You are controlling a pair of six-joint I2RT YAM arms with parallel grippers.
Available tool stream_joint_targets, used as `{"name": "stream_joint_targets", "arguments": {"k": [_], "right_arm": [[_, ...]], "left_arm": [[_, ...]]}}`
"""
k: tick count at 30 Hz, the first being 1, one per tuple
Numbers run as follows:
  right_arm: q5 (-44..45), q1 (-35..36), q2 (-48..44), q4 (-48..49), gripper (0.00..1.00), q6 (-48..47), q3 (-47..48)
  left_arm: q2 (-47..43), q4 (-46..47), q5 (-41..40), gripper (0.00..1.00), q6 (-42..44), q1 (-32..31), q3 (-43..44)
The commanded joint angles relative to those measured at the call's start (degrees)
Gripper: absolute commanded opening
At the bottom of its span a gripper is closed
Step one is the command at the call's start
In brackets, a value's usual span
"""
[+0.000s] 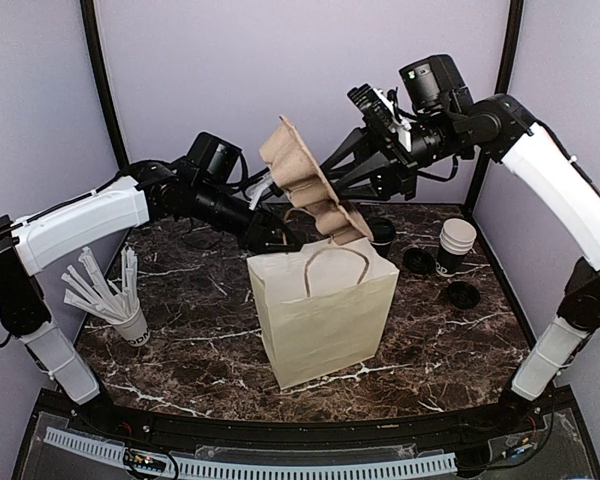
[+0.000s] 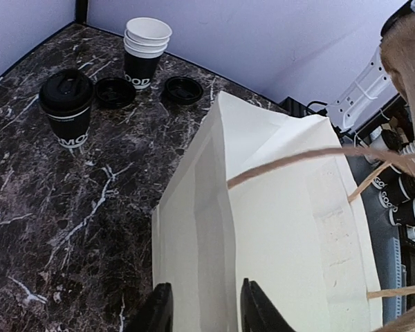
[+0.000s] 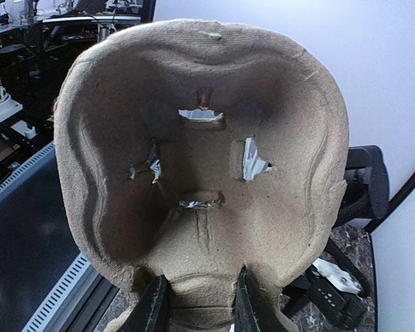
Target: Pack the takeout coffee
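My right gripper (image 3: 199,278) is shut on the narrow middle of the tan pulp tray (image 3: 283,207). It holds the tray (image 1: 298,170) tilted on edge above the open cream paper bag (image 1: 320,310). My left gripper (image 2: 207,289) is open at the bag's (image 2: 290,228) back left corner, its fingers standing either side of the folded side panel. One black cup with a black lid (image 2: 67,107) stands on the marble behind the bag, partly hidden by the tray in the top view (image 1: 382,236).
A stack of lidless cups (image 1: 455,245) with white rims stands at the back right, with two loose black lids (image 1: 417,260) (image 1: 464,294) beside it. A white cup of paper-wrapped sticks (image 1: 130,322) sits at the left. Grey walls close in the table.
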Motion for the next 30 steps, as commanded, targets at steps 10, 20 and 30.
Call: {"name": "stream_joint_targets", "arguments": {"k": [10, 20, 30], "right_arm": [[0.5, 4.7, -0.24, 3.73, 0.27, 1.22, -9.32], [5.24, 4.84, -1.77, 9.49, 0.27, 2.28, -16.83], [11.8, 4.84, -4.79, 12.67, 0.27, 3.06, -21.74]], "left_arm": [[-12.59, -9.53, -23.66, 0.6, -21.17, -1.56, -1.43], [-16.71, -7.29, -23.73, 0.58, -32.26, -7.73, -10.75], [-14.57, -13.11, -25.75, 0.55, -38.62, -9.86, -7.88]]}}
